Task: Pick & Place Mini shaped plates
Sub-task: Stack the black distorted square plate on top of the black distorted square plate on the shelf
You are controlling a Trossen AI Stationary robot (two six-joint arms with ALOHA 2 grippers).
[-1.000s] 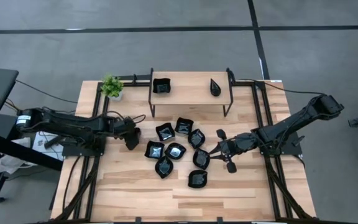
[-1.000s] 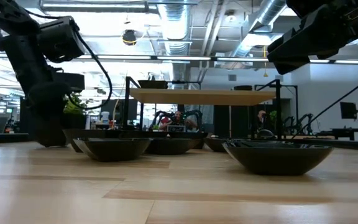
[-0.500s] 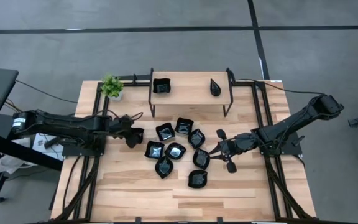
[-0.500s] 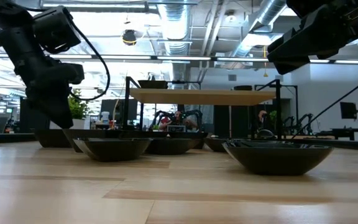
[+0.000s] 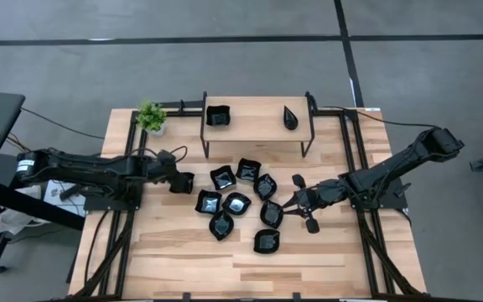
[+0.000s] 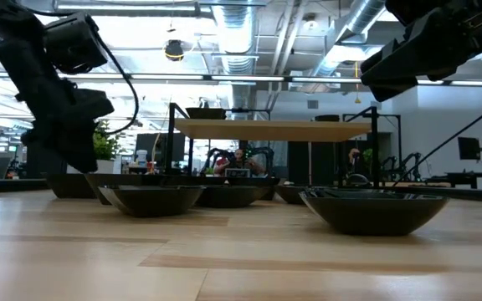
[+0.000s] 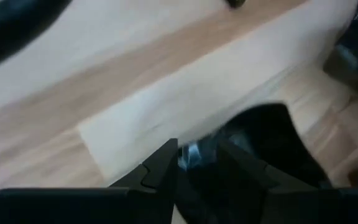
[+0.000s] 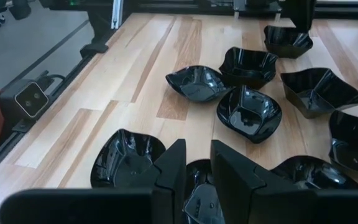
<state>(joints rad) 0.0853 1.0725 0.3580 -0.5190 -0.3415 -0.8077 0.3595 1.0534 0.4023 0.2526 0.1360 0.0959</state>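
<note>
Several glossy black mini shaped plates (image 5: pixel 236 203) lie clustered on the wooden table's middle. Two more, a square one (image 5: pixel 217 117) and a teardrop one (image 5: pixel 291 118), rest on a raised wooden shelf (image 5: pixel 258 130) at the far edge. My left gripper (image 5: pixel 183 182) is left of the cluster, slanting down, part open just above one plate (image 8: pixel 288 40). My right gripper (image 5: pixel 286 204) hangs well above the table at the cluster's right side, open by a narrow gap. A plate (image 8: pixel 197 196) on the table shows through that gap, below the fingers. My left gripper has the plate below its two parted fingers, which come steeply from above, slanting from the table's left. The plate's body (image 7: pixel 272 140) spreads out past one finger. The plate rests on the table.
A small green potted plant (image 5: pixel 150 116) stands at the far left corner beside the shelf. Black frame rails (image 5: pixel 120 226) run along both table sides. Bare wood lies along the near edge (image 5: pixel 241 273). Cables hang behind the left arm.
My left gripper has rolled about its own axis and tipped, and its body has risen a little off the table. In the low view the plate under its fingertips, earlier covered by the gripper, now shows.
</note>
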